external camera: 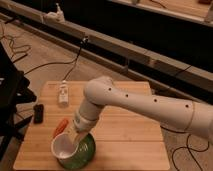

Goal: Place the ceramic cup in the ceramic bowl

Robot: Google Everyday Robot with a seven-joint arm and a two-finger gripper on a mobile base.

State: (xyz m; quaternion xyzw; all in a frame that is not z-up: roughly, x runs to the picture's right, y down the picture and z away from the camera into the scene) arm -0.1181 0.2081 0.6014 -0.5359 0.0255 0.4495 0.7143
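The ceramic cup (63, 145) is whitish, tilted with its open mouth towards the camera, and sits over the left part of the green ceramic bowl (86, 150) at the table's front left. My gripper (77, 137) reaches down from the white arm (107, 97) and is shut on the cup's right rim. The cup's base is hidden inside the bowl, so I cannot tell whether it touches the bowl.
The wooden table (130, 145) also holds an orange object (60, 126) just left of the bowl, a black block (37, 113) and a small white bottle (63, 93). Dark furniture (10, 95) stands at the left. Cables lie on the floor.
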